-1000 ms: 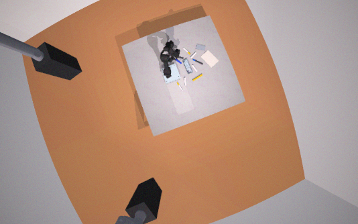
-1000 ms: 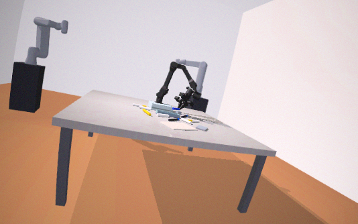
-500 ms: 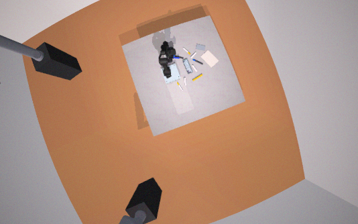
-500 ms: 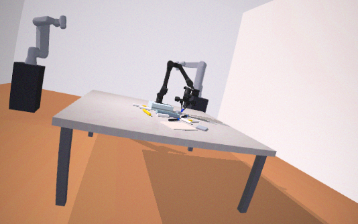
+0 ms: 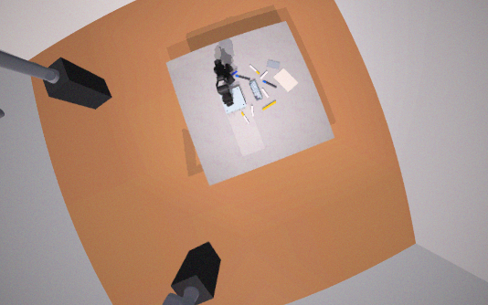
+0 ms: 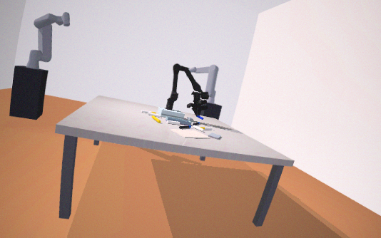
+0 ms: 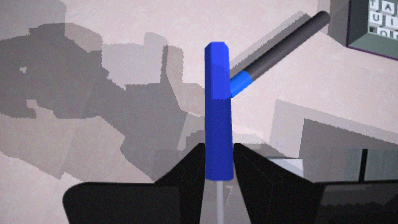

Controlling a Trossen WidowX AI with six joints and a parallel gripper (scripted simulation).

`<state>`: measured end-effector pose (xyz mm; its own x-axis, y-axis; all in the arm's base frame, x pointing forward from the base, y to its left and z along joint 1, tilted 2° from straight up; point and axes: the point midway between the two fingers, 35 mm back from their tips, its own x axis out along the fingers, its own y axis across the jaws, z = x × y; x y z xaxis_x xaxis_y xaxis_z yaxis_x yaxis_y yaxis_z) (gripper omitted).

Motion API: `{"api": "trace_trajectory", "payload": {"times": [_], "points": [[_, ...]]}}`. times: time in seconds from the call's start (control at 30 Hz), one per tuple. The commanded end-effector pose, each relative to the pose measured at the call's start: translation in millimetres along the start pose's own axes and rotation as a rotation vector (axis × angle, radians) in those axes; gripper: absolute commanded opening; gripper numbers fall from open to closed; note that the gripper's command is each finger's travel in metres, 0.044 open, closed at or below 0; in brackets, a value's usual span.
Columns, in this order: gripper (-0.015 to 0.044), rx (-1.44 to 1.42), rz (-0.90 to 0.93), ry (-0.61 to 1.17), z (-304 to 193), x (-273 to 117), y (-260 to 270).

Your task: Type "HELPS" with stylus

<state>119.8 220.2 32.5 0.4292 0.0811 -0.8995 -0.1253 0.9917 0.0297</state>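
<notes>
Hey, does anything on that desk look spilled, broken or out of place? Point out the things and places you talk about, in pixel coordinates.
Nothing looks spilled or broken. The pens and markers, like the yellow one [image 5: 269, 105] [image 6: 156, 119], lie scattered at odd angles around the keyboard [image 5: 256, 89] [image 7: 361, 37], which looks untidy.
</notes>
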Motion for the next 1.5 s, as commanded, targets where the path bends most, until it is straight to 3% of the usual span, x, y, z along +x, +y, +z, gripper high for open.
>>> {"api": "trace_trajectory", "payload": {"times": [0.0, 0.37, 1.47], "points": [[0.0000, -0.151, 0.077, -0.020, -9.3, -5.7, 8.9], [0.0000, -0.250, 0.126, -0.039, -15.8, -8.5, 15.3], [0.0000, -0.250, 0.125, -0.038, -38.3, 33.9, 14.1]]}}
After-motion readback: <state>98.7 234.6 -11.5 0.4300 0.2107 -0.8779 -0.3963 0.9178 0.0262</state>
